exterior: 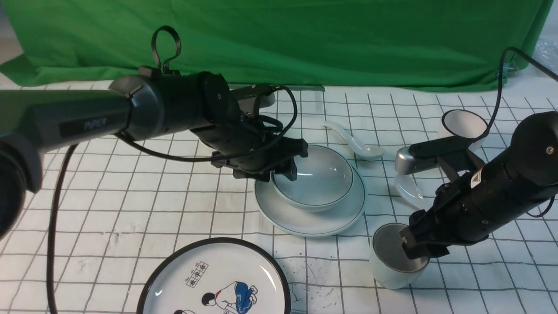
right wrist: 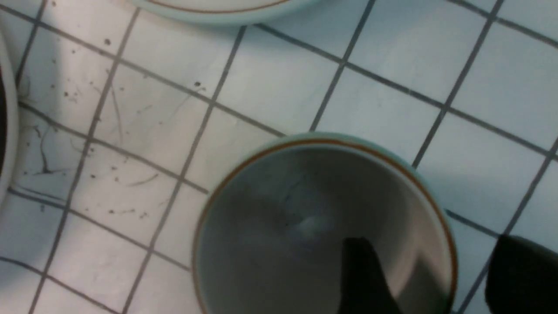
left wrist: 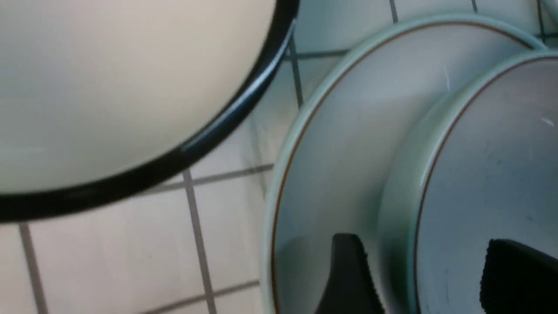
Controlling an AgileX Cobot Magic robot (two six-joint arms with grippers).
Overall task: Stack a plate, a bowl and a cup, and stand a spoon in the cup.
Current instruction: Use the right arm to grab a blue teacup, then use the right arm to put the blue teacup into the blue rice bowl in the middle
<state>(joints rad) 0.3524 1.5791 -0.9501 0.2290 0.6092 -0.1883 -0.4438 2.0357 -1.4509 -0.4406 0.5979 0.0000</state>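
Note:
The pale bowl (exterior: 320,176) sits in the plain plate (exterior: 305,216) at the middle of the cloth. My left gripper (exterior: 285,173) is open astride the bowl's left rim (left wrist: 429,174), with one finger over the plate (left wrist: 331,144) and the other inside the bowl. The squat cup (exterior: 392,261) stands upright at the front right. My right gripper (exterior: 412,246) is open astride the cup's rim (right wrist: 322,141), one finger inside and one outside, both clear of the wall. A plain white spoon (exterior: 355,141) lies behind the bowl.
A black-rimmed cartoon plate (exterior: 213,279) lies at the front edge. A black-rimmed white bowl (left wrist: 109,87) sits close beside the plain plate, hidden behind my left arm in the front view. A black-rimmed cup (exterior: 464,124) stands upright at the back right, and a second white spoon (exterior: 409,189) lies under my right wrist.

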